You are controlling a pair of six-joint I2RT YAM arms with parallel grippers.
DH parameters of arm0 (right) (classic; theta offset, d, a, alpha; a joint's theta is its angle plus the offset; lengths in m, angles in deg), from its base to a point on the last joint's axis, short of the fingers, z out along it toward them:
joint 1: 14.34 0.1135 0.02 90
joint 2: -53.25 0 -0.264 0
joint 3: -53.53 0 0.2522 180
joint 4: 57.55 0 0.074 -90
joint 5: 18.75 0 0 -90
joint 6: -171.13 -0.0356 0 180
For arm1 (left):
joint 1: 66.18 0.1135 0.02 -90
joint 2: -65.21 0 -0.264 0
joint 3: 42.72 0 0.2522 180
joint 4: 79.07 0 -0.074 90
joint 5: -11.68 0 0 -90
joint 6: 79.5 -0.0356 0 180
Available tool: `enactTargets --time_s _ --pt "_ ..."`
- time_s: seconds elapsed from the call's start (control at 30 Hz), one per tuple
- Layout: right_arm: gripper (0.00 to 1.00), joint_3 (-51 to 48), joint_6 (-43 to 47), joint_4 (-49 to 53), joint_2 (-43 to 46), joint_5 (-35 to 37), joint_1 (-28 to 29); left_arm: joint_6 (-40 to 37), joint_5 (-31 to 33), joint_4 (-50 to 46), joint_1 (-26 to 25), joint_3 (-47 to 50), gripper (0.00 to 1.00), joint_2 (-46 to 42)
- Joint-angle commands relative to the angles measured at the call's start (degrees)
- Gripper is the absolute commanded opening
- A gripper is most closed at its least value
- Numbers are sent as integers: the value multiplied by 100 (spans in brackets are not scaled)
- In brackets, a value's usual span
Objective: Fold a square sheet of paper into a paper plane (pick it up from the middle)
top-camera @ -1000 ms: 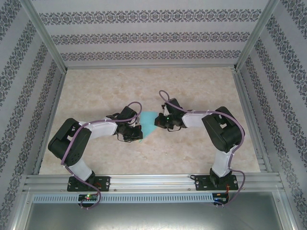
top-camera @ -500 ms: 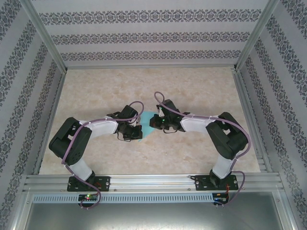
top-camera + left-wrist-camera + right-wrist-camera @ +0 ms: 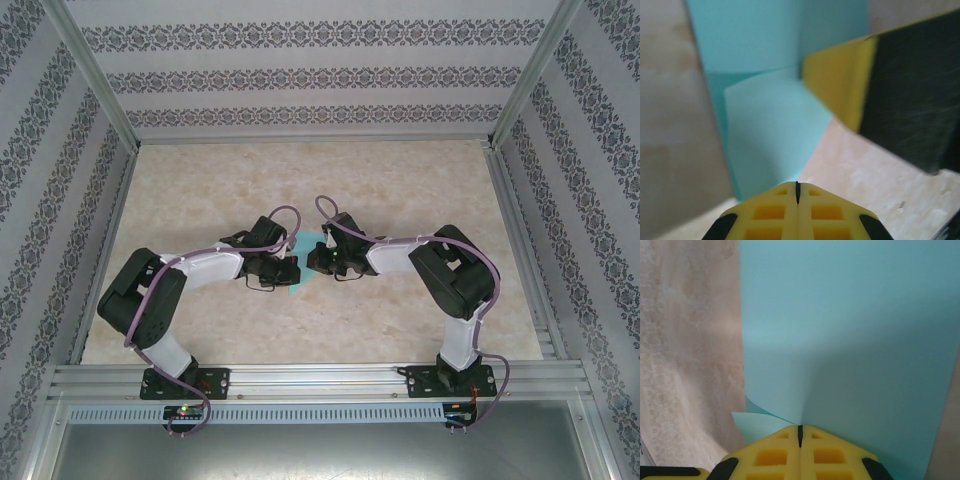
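Square sheet of paper at middle of table, partly folded, raised between pincers. Left gripper pinches it shut from left, right gripper from right. Tips near each other, both equally close; sheet runs far-side.

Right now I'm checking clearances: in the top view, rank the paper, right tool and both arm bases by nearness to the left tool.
1. square sheet of paper, at the left tool
2. right tool, across the paper
3. left arm base, near left
4. right arm base, near right
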Motion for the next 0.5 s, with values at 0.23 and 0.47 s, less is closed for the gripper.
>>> enactTargets --time_s 0.23,0.47 --pt "0 -176 -63 159 -208 152 -61 185 -416 814 74 -201 0 513" --pt "0 -212 -75 152 -276 131 -61 0 -474 865 75 -208 0 698"
